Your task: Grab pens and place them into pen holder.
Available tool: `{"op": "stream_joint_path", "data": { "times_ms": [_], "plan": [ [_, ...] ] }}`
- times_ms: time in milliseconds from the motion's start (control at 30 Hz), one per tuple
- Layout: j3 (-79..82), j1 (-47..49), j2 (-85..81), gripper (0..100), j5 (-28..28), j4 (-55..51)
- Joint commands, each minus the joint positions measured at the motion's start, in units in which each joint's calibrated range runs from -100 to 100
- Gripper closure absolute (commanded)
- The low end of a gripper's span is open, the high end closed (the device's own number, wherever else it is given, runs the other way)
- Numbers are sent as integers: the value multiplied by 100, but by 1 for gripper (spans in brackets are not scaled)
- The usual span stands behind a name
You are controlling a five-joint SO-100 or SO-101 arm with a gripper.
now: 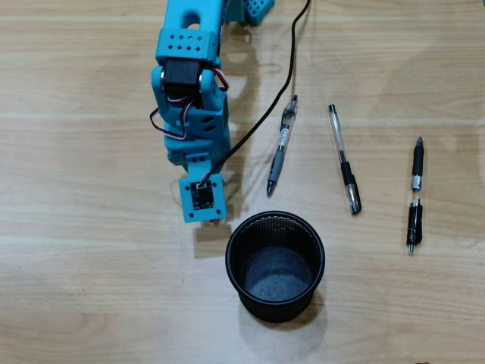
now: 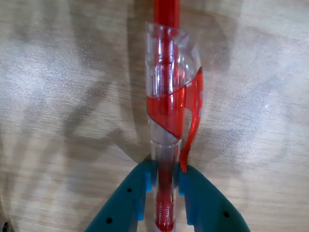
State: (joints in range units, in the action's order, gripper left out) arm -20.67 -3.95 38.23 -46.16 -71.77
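I'm pinching the slim red and clear plastic pen right between my teal jaws, barrel sticking straight out over the pale wooden surface. The round black wire-mesh pen holder is sitting just beside me.

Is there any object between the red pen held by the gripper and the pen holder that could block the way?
Nothing visible does. The gripper is shut on the red pen, and in the overhead view the pen holder stands just beside the arm, open and empty, bare table around it. The other pens lie off to the right.
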Motion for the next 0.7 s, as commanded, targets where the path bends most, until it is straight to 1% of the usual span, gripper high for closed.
{"op": "stream_joint_path", "data": {
  "times_ms": [0, 100, 367, 667],
  "plan": [
    [-50, 25, -6, 98, 20, 11],
    [-186, 16, -193, 98, 35, -16],
    [-1145, 71, -1314, 98, 40, -964],
    [-2059, 363, -2435, 98, -17, -982]
  ]
}}
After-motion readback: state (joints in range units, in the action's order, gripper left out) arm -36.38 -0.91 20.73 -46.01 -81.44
